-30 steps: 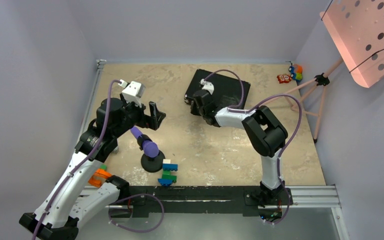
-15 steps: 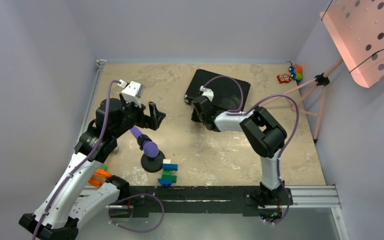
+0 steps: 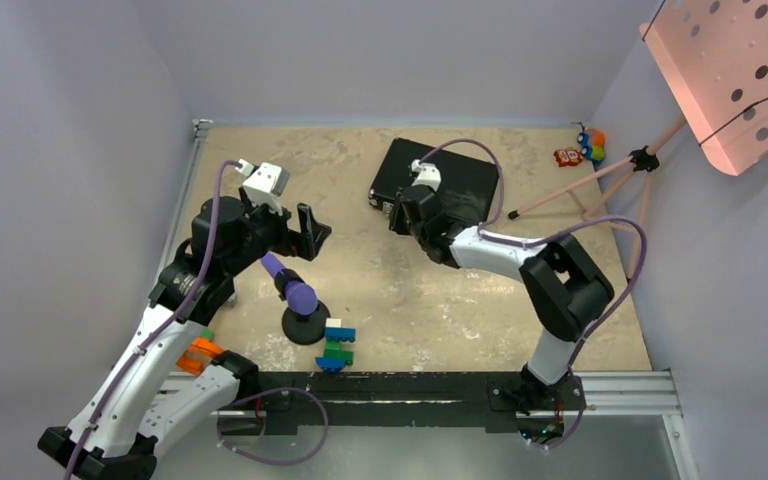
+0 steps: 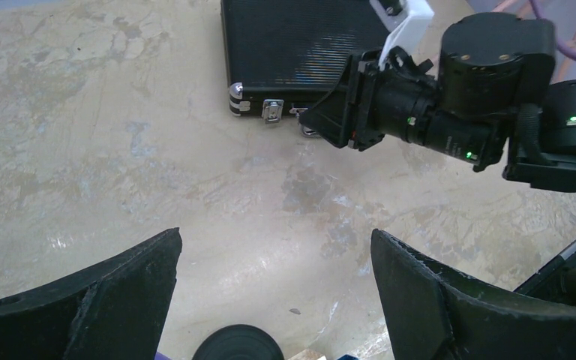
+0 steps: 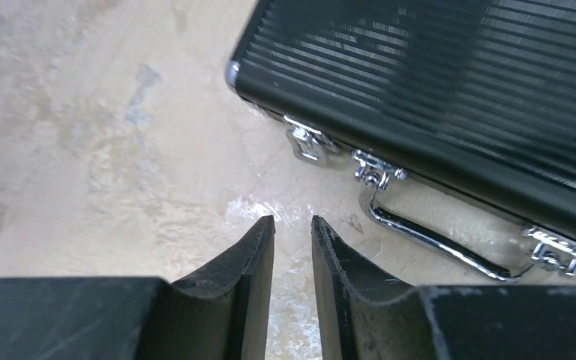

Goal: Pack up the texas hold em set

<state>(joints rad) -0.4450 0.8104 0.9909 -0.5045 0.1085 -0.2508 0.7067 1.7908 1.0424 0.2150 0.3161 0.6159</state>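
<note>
The black ribbed case (image 3: 465, 172) of the texas hold em set lies closed at the back middle of the table. Its silver latch (image 5: 305, 142) and handle (image 5: 427, 241) face the front. My right gripper (image 3: 398, 212) hovers low just in front of the case's left front corner; in the right wrist view it (image 5: 292, 220) stands open by a narrow gap with nothing between the fingers. My left gripper (image 3: 310, 232) is wide open and empty, held above the table left of the case (image 4: 300, 45). Chips, cards and buttons are out of view.
A purple-tipped object (image 3: 300, 297) on a black round base (image 4: 238, 343) stands below my left gripper, with a toy-brick figure (image 3: 338, 345) beside it. Small toys (image 3: 585, 148) and a pink tripod (image 3: 610, 185) sit at the back right. Walls close off three sides.
The right arm's elbow swung out to the right and its gripper edged toward the case front. Its jaws parted slightly. The left arm has not moved.
</note>
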